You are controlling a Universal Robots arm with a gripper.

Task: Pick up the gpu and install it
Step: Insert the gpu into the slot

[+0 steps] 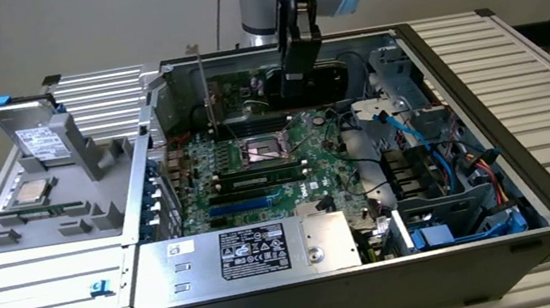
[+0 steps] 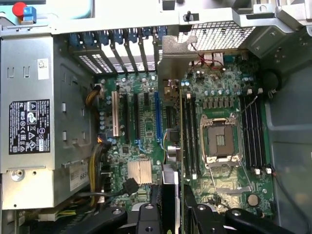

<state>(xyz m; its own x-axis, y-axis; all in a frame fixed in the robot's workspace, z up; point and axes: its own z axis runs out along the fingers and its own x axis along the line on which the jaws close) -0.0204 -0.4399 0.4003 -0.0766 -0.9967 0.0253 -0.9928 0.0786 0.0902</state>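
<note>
**While the gpu (image 2: 170, 141) hangs over the board, it is not yet seated**

Because the wrist view shows the gpu from its edge, I read it as standing upright, with its silver bracket toward the rear slot openings (image 2: 122, 46) of the computer case (image 1: 543, 196). The end effector (image 2: 168, 214) is closed on it, one finger on each face. In the exterior view the card hangs above the motherboard (image 1: 323, 179). I judge the pick-up as done and the install step as in hand. It calls, I think, for lining the lower edge up with the long blue slot (image 2: 157, 117) just beside it, then a straight press. It does not touch the board yet.
</note>
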